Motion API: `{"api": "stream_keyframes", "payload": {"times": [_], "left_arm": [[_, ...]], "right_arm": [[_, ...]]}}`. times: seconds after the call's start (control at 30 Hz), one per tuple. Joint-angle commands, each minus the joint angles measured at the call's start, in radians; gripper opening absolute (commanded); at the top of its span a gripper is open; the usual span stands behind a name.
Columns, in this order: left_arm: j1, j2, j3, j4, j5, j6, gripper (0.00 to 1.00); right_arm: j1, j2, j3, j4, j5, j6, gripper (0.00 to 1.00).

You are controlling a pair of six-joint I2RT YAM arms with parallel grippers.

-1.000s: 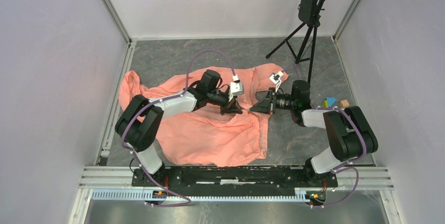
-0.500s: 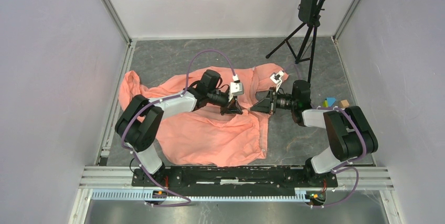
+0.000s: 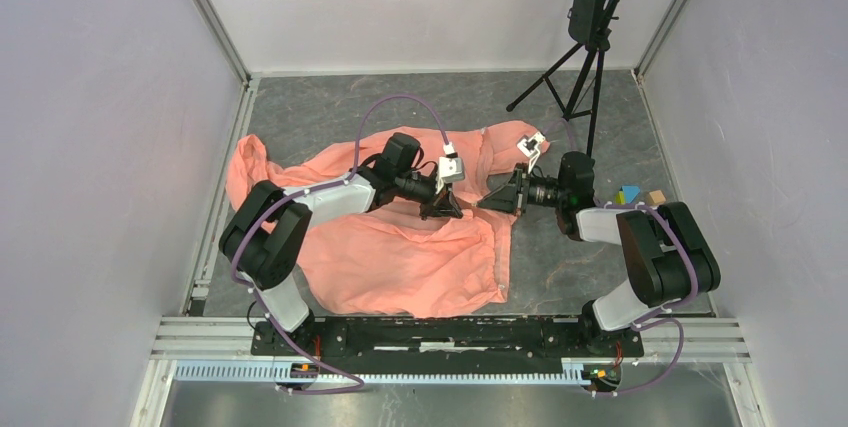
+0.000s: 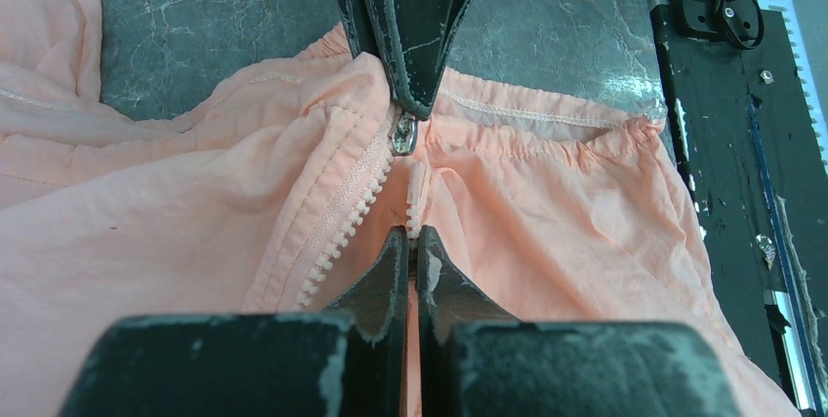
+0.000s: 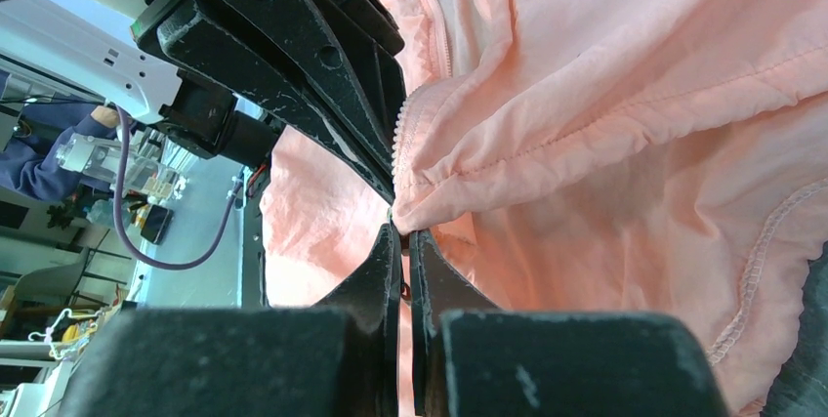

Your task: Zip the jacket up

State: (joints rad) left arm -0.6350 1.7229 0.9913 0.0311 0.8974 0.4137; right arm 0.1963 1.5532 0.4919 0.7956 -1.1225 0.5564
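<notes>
The salmon-pink jacket [image 3: 400, 247] lies crumpled on the grey floor, hem toward the right arm. In the left wrist view its pale zipper teeth [image 4: 342, 212] run up to a metal slider [image 4: 403, 134] near the gathered hem. My left gripper [image 4: 412, 241] is shut on the end of the other zipper strip just below the slider. My right gripper [image 5: 403, 233] is shut on the jacket's zipper edge at the slider; its fingertips [image 4: 415, 85] meet the slider from the opposite side. In the top view, the left gripper [image 3: 447, 209] and the right gripper [image 3: 487, 204] face each other over the jacket.
A black tripod stand [image 3: 590, 57] rises at the back right. Small coloured blocks [image 3: 630, 193] lie on the floor by the right arm. White walls close in left, right and back. The black base rail [image 3: 450, 332] runs along the front.
The right gripper has edged slightly toward the back. The left arm and the jacket look the same.
</notes>
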Motion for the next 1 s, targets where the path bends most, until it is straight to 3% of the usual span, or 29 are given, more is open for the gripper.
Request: {"api": "stream_keyframes", "payload": {"times": [0.0, 0.17, 0.43, 0.97], "left_arm": [[-0.002, -0.049, 0.008, 0.01, 0.036, 0.03, 0.02], [-0.002, -0.05, 0.008, 0.01, 0.033, 0.031, 0.02], [-0.002, -0.045, 0.01, 0.01, 0.032, 0.029, 0.02], [-0.002, -0.046, 0.014, 0.004, 0.034, 0.031, 0.02]], "right_arm": [[0.005, -0.014, -0.006, -0.038, -0.011, -0.061, 0.0], [0.008, -0.027, -0.002, -0.105, -0.008, -0.111, 0.0], [0.012, -0.047, -0.032, 0.027, -0.031, -0.023, 0.0], [0.014, -0.042, -0.039, 0.052, -0.028, -0.009, 0.0]]}}
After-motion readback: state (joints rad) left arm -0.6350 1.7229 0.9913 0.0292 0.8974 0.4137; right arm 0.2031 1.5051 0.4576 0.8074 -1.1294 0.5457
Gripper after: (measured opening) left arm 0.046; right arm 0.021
